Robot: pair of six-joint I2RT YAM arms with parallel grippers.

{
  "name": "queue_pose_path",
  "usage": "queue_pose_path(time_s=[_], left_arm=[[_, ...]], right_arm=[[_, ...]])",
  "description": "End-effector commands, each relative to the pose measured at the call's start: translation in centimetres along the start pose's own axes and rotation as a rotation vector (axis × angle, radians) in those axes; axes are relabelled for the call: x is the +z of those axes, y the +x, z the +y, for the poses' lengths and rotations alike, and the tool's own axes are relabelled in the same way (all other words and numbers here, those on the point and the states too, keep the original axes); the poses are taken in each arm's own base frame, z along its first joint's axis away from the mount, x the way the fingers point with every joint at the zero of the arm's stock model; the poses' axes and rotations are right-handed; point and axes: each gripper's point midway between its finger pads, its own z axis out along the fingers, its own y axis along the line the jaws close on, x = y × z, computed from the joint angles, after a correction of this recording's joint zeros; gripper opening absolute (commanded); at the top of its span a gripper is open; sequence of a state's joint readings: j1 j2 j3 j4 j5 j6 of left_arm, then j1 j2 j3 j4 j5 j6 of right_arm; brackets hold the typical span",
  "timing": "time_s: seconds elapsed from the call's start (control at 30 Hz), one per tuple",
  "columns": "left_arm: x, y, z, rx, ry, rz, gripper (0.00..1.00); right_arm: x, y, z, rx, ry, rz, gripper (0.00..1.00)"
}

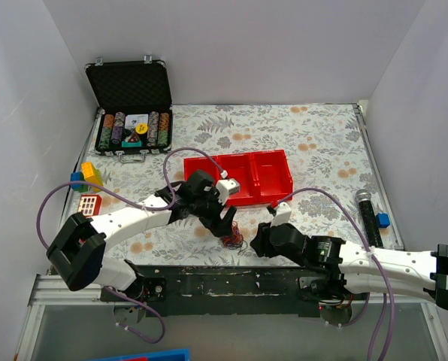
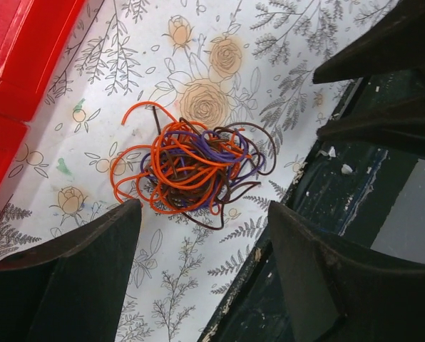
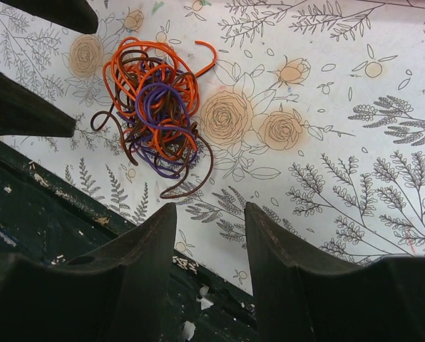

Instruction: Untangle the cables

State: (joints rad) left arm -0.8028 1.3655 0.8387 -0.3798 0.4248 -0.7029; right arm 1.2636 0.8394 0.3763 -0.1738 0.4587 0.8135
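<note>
Left claw (image 2: 204,214) spread over tangled cables (image 2: 191,167).

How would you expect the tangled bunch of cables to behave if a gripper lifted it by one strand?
The cables look thin and loosely looped, so probably floppy and light. Strands interlock, so the whole bunch would likely lift together.

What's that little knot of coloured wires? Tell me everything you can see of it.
The cables form one loose, roundish tangle of thin orange, purple and dark brown wires, plastic-looking, ends straying out. It lies on the flowered tablecloth near the dark front edge. The left gripper and right gripper hang open close by; neither holds it.
</note>
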Motion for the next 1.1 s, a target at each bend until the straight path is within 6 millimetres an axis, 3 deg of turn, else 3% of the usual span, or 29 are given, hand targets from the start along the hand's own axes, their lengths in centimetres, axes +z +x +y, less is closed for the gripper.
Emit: queue_pose_path(time_s=[0.0,0.17,0.3,0.4,0.53,0.77,0.93,1.07], left_arm=[[0.8,0.1,0.6,-0.071,-0.044,-0.018,0.67],[1.2,-0.6,1.4,-0.078,-0.081,-0.046,0.56],[1.6,-0.6,0.8,-0.098,-0.045,-0.040,0.52],[2.1,0.0,0.7,-0.117,-0.031,-0.026,0.43],[2.3,0.6,0.9,-0.123,-0.036,-0.017,0.38],[2.0,-0.4,0.6,-0.132,-0.034,-0.033,0.00],[1.0,-1.4,0.1,-0.098,-0.028,-0.043,0.00],[0.0,-0.7,-0.1,-0.063,-0.028,-0.033,0.00]], right_arm=[[0.1,-1.3,0.8,0.013,-0.012,-0.048,0.51],[0.2,-1.6,1.1,0.004,-0.020,-0.055,0.49],[0.4,-1.8,1.2,0.001,-0.022,-0.064,0.45],[0.5,-2.0,1.4,-0.013,-0.019,-0.061,0.44],[0.4,-2.5,1.7,-0.027,-0.020,-0.069,0.44],[0.4,-3.1,2.0,-0.029,-0.034,-0.091,0.42],[0.7,-3.9,2.2,-0.063,-0.035,-0.104,0.43],[1.2,-4.9,2.8,-0.114,-0.065,-0.149,0.54]])
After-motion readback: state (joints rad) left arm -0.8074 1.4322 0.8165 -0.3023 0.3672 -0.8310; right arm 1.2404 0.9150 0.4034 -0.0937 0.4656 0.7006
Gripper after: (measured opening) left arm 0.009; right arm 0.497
